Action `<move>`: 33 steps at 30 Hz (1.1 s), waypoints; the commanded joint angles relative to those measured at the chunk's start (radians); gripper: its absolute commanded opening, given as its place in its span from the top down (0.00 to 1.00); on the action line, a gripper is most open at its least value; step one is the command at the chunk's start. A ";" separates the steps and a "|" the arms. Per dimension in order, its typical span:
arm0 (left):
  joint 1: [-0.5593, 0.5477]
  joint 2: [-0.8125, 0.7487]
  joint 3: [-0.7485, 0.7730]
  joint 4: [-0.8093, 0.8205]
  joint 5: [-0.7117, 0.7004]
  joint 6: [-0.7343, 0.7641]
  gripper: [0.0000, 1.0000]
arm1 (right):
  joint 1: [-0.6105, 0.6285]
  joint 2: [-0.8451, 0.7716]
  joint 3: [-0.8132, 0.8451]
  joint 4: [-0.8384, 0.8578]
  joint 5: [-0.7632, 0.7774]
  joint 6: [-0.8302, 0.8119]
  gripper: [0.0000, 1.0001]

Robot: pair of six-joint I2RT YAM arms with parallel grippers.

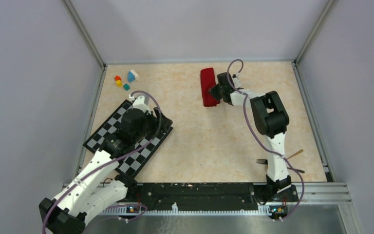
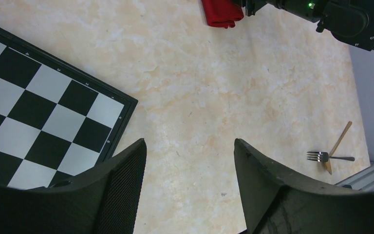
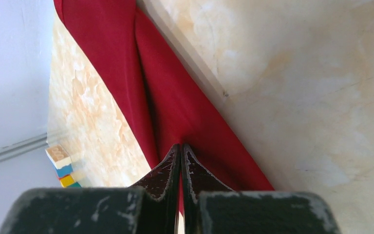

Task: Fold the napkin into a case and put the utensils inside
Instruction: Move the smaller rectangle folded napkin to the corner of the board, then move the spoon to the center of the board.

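The red napkin (image 1: 208, 87) lies folded into a narrow strip at the far middle of the table; it also shows in the left wrist view (image 2: 221, 12). My right gripper (image 1: 217, 91) sits at its right edge. In the right wrist view the gripper (image 3: 181, 145) is shut, tips pinching a fold of the napkin (image 3: 175, 97). The dark fork (image 1: 261, 161) and the tan-handled spoon (image 1: 294, 154) lie near the right arm's base, crossing each other: fork (image 2: 328, 157), spoon (image 2: 340, 141). My left gripper (image 2: 190, 146) hangs open and empty by the mat's corner.
A black-and-white checkered mat (image 1: 143, 151) lies at the left under the left arm, its corner in the left wrist view (image 2: 39, 112). Small coloured blocks (image 1: 125, 80) sit at the far left corner. Grey walls and a metal frame enclose the table.
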 commanded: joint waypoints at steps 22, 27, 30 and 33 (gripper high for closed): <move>0.004 -0.087 0.070 0.112 0.200 0.042 0.27 | -0.168 -1.127 -0.401 -0.897 0.013 -0.773 0.32; 0.004 -0.095 0.084 0.088 0.207 0.068 0.27 | -0.483 -1.261 -0.596 -1.102 0.026 -0.471 0.28; 0.006 -0.094 0.084 0.092 0.226 0.071 0.27 | -0.670 -1.269 -0.652 -1.165 0.156 -0.456 0.30; 0.003 -0.081 0.087 0.095 0.253 0.073 0.27 | -0.763 -1.268 -0.672 -1.142 0.250 -0.468 0.31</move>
